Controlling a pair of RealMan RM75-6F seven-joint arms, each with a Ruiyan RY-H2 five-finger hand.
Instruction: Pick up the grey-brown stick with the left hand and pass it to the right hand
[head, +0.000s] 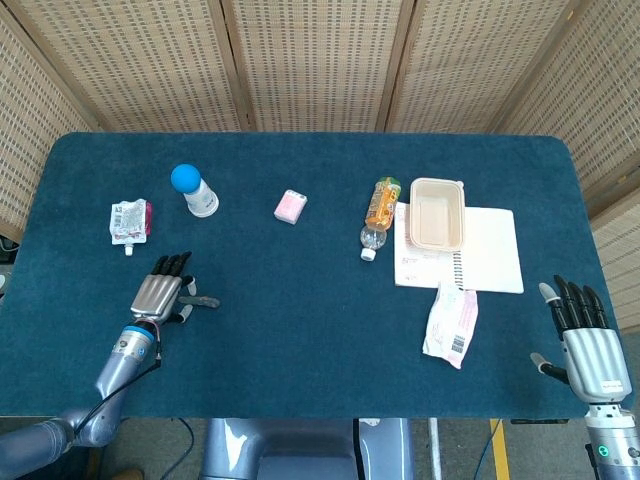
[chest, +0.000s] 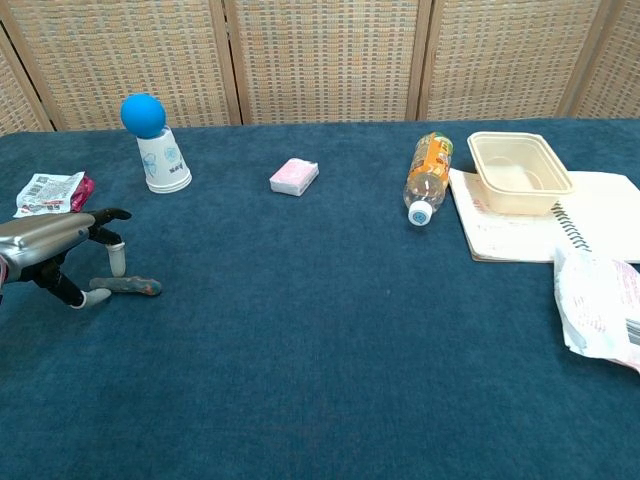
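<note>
The grey-brown stick (head: 202, 301) (chest: 130, 286) lies flat on the blue table near its left front. My left hand (head: 159, 293) (chest: 48, 246) hovers low over the stick's left end, palm down. Its fingers are spread, and a fingertip (chest: 117, 264) and the thumb tip stand on the cloth on either side of that end. The stick still rests on the table, and I cannot see the hand gripping it. My right hand (head: 585, 339) is at the front right edge, fingers straight and apart, holding nothing. The chest view does not show it.
A white cup with a blue ball (chest: 156, 141) and a small pouch (chest: 50, 191) sit behind the left hand. A pink packet (chest: 294, 176), a lying bottle (chest: 427, 174), a beige container (chest: 518, 171) on a notebook and a white bag (chest: 600, 302) lie further right.
</note>
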